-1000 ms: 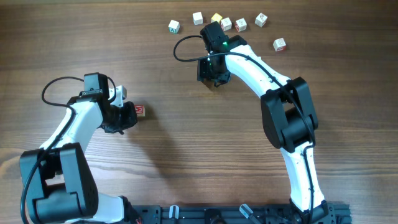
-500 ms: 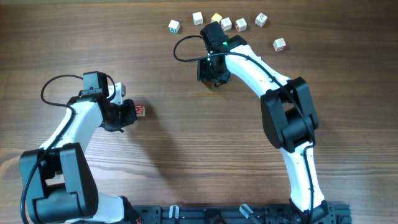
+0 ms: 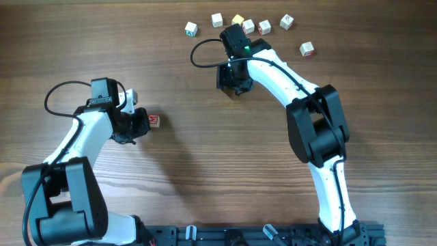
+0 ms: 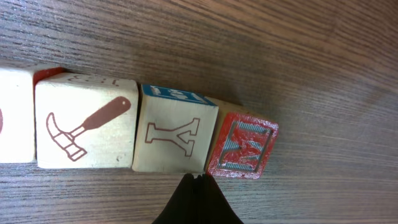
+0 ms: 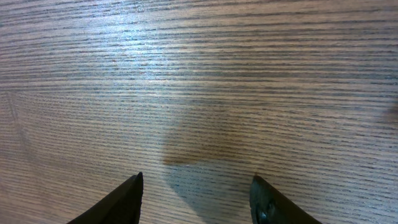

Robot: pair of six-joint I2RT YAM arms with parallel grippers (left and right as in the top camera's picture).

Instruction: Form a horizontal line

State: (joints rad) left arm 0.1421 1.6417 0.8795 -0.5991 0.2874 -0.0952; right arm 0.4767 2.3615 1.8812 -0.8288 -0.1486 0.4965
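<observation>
Barely any change vs a sec ago. My left gripper (image 4: 196,182), jaws pinched shut on nothing, has crept a hair toward the desk's (image 3: 205,171) far edge. The M cube (image 4: 244,144) seems nudged w/ it.

The horizontal line (image 4: 124,127) sits in the desk's left half, about mid-depth: hammer cube (image 4: 84,121), Y cube (image 4: 174,134), then M, edge to edge. M looks slightly skewed, so I'd guess I'm squaring the end, nearly done w/ this bit.

My tips sit at the Y/M seam; touching or just beside, can't tell.

My right gripper (image 5: 196,182) hangs approx half open, empty, over bare wood near the far edge. Loose cubes (image 3: 264,26) are scattered along that edge, well apart from the line. Nothing blocks, but my left arm hides most of the line from overhead.
</observation>
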